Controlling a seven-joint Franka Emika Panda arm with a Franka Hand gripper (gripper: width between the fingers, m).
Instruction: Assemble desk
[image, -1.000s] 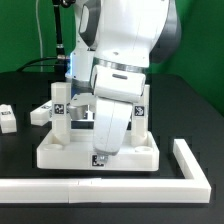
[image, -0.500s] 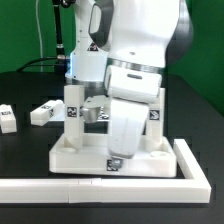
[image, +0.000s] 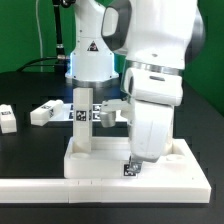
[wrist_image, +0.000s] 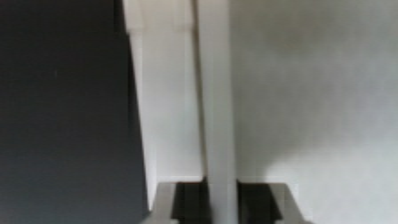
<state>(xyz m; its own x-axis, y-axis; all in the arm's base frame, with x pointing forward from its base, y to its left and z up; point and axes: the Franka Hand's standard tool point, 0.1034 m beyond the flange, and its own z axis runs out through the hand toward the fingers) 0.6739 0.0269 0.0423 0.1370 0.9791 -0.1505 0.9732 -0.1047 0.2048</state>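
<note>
Black table (image: 20, 150), green backdrop, and the desk (image: 95, 165) lies upturned just behind the border bar's (image: 60, 188) long run, near the bar's corner. The gripper (image: 132, 168) is clenched on the desk's rim (wrist_image: 210, 90). The wrist view shows that thin wall pinched between dark fingers (wrist_image: 178, 203). To seat it well, I'd push square to the bar — slowly, so the upright leg (image: 83, 118) stays put. The arm hides the far right corner, and I can't tell whether the desk touches the bar's short end.

White arm (image: 150, 50) reaching down, tool (image: 133, 160) vertical, pinched on desk (image: 95, 165) rim
</note>
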